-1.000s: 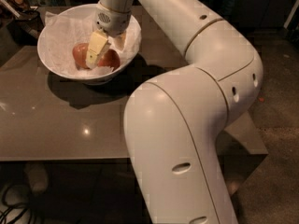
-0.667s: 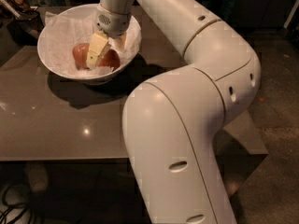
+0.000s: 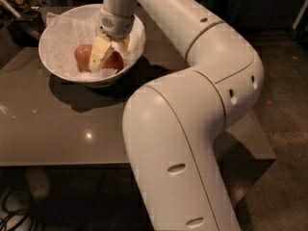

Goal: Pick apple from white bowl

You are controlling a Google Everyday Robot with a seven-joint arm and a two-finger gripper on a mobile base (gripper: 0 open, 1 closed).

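The white bowl, lined with crinkled white paper, stands at the far left of the brown table. Two apples lie in it side by side. The deeper red apple is on the right, and the paler orange-tan apple is on the left. My gripper reaches down into the bowl from above, right at the red apple and partly in front of both apples. The arm hides part of the bowl's far rim.
My own white arm curves over the table's right half and fills the front right of the view. Dark clutter stands behind the bowl at the far left. Cables lie on the floor under the table's front edge.
The gripper has stayed down in the bowl at the apples. I see hardly any movement of the arm, the apples or the bowl.
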